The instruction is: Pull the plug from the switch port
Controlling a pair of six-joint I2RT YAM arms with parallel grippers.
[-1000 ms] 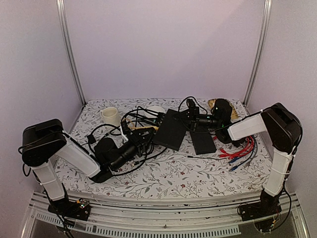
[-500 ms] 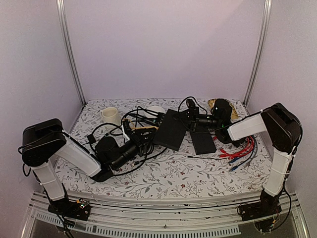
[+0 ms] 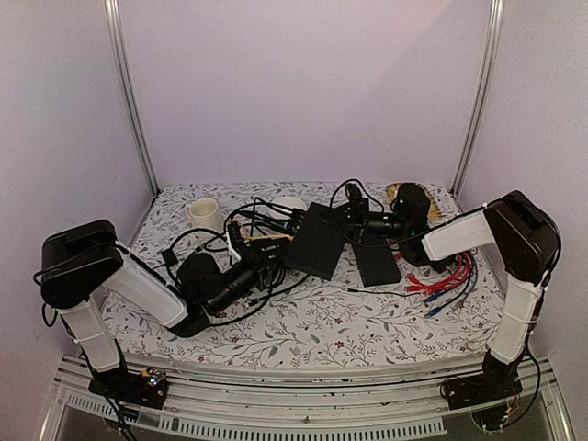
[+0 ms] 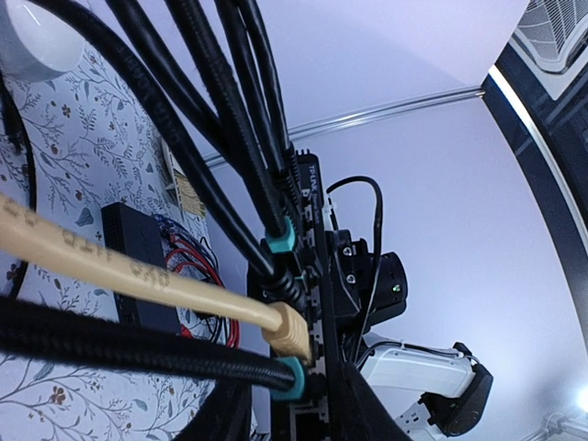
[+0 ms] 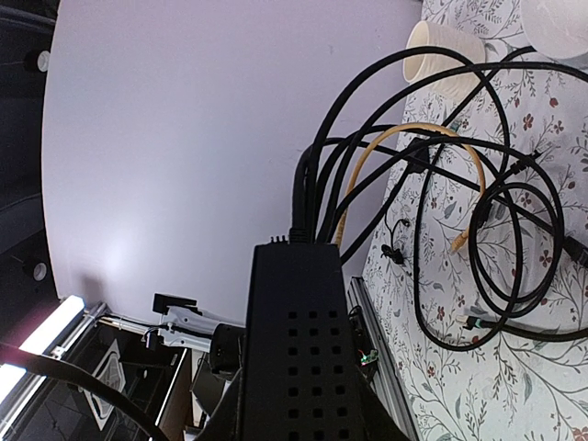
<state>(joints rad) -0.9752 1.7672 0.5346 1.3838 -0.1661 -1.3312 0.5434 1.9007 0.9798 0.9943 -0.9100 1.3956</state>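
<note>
the switch [image 3: 317, 241] is held up slanted above mid-table [image 3: 303, 322], with a shorter black box [image 3: 378, 265] on the table toward the right edge. the right gripper [image 3: 355, 217] is clamped on the switch's far end. the left gripper [image 3: 265, 252] sits at the port edge, jaws narrow, flanking the plugs [image 4: 287, 303] of black cables [image 4: 220, 119] and a tan cable [image 4: 110, 257]; whether they pinch one, i cannot tell.
</note>
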